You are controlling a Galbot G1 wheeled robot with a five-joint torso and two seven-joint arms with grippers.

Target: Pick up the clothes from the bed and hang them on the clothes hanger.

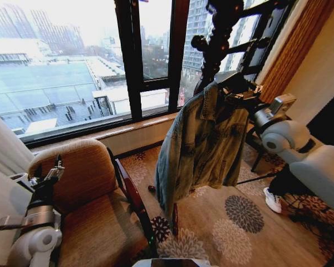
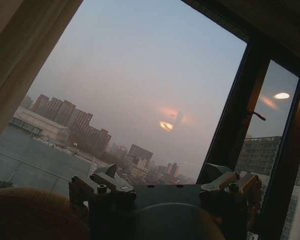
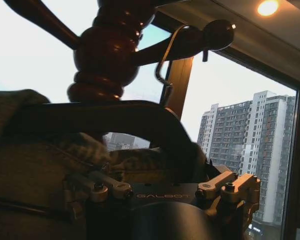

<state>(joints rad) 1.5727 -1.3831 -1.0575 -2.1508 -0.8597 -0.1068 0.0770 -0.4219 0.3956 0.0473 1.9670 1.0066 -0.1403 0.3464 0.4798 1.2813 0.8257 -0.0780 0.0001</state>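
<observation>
A floral carpet (image 1: pixel 239 222) runs from the brown armchair (image 1: pixel 83 189) to the wide window (image 1: pixel 72 61), with open floor under the dark wooden coat stand (image 1: pixel 214 44). The denim jacket (image 1: pixel 203 144) hangs there on the clothes hanger (image 3: pixel 115 112), its hook (image 3: pixel 165 55) over a peg; the right gripper (image 1: pixel 242 92) sits at its collar, fingers open. The left gripper (image 1: pixel 55 167) idles over the armchair, fingers apart

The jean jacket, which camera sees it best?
The head view: the whole jean jacket hangs there from the wooden coat stand, with the right gripper up at its collar. The right wrist view catches just a close bit of its collar. The left wrist view looks out the window.
</observation>
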